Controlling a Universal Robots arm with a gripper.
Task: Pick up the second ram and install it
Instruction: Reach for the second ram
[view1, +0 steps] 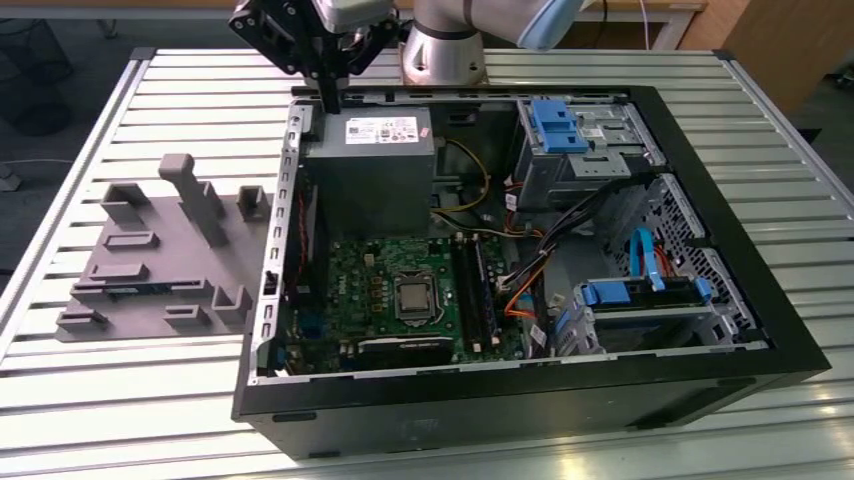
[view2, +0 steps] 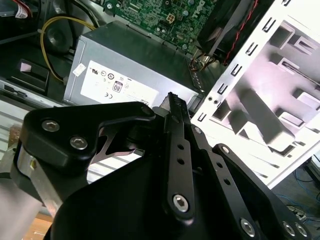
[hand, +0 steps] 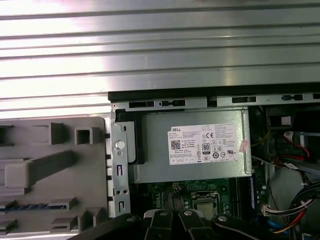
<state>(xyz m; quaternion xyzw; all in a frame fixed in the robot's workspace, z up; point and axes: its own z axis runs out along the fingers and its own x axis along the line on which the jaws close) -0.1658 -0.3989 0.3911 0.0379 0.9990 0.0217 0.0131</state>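
Note:
The second ram (view1: 130, 290) is a thin blue-green stick lying in a slot of the grey holder (view1: 160, 255) on the table, at the exterior view's left of the open computer case (view1: 534, 400). The first wrist view shows the second ram (hand: 35, 206) as a blue strip in the holder (hand: 50, 165). My gripper (view1: 328, 100) hangs over the case's far left corner, above the grey power supply (view1: 371, 160), well away from the stick. Its fingers look pressed together with nothing between them, and the gripper (view2: 173, 100) looks shut in the second wrist view too. The black memory slots (view1: 474, 295) run along the green motherboard (view1: 380, 290).
Inside the case are blue drive brackets (view1: 554, 125), a second blue-latched bay (view1: 641, 295) and orange and black cables (view1: 527, 285). The case stands on a ribbed metal table (view1: 134, 400). The arm's base (view1: 447, 55) stands behind the case.

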